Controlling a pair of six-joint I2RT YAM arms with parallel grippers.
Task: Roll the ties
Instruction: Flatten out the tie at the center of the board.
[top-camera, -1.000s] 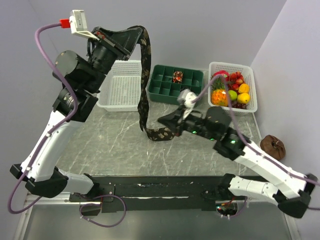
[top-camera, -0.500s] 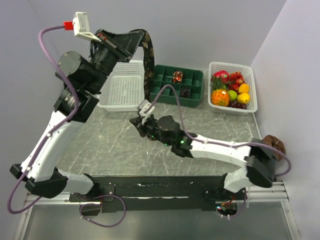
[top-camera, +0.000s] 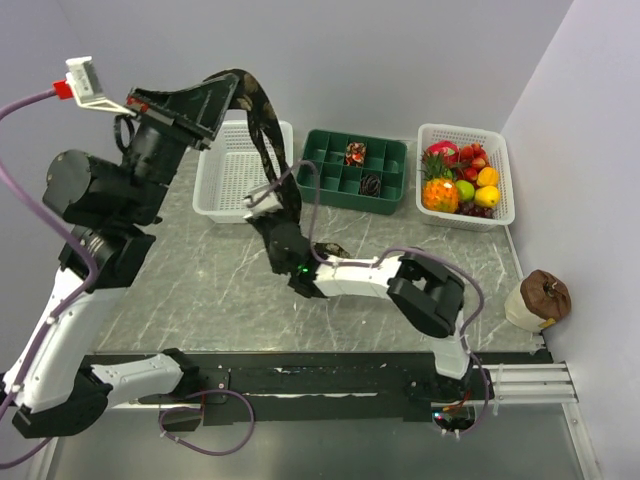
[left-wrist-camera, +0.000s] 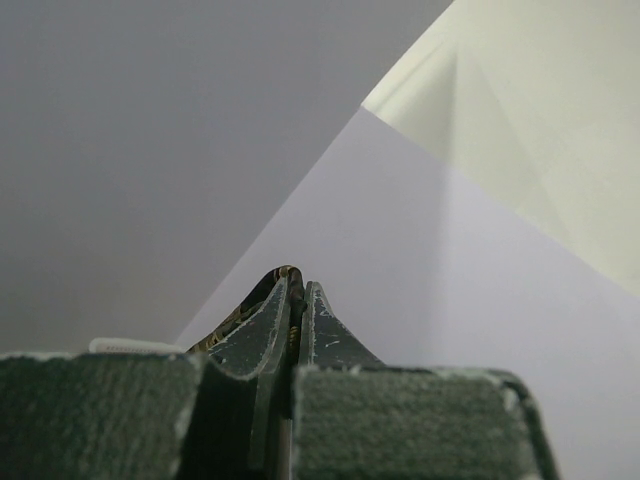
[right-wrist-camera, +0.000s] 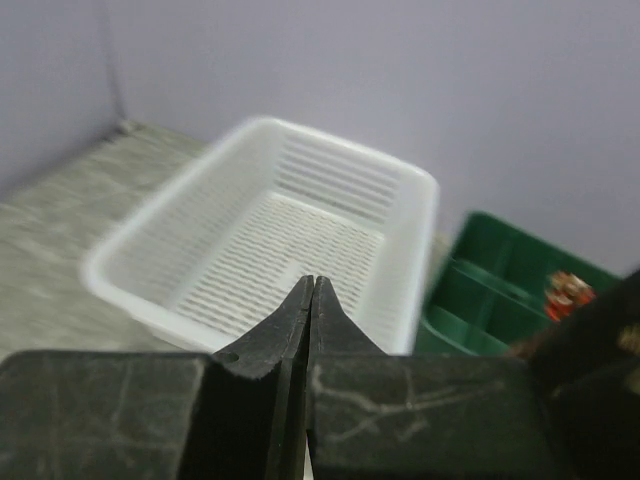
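Now, top view: tie (top-camera: 262, 125) hangs from raised left tool (top-camera: 232, 85) down to the surface (top-camera: 200, 290), close by right tool (top-camera: 272, 228); rolling seems not yet begun.
Left wrist: tool (left-wrist-camera: 297, 290) pinching tie.
Right wrist: tool (right-wrist-camera: 311, 285) pressed together, empty; tie at right. Next, probably: spread, take low end.

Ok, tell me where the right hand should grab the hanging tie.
The tie hangs as a narrow strap from the left hand, its low end free. Probably pinch that end across its flat width, coming from the right.
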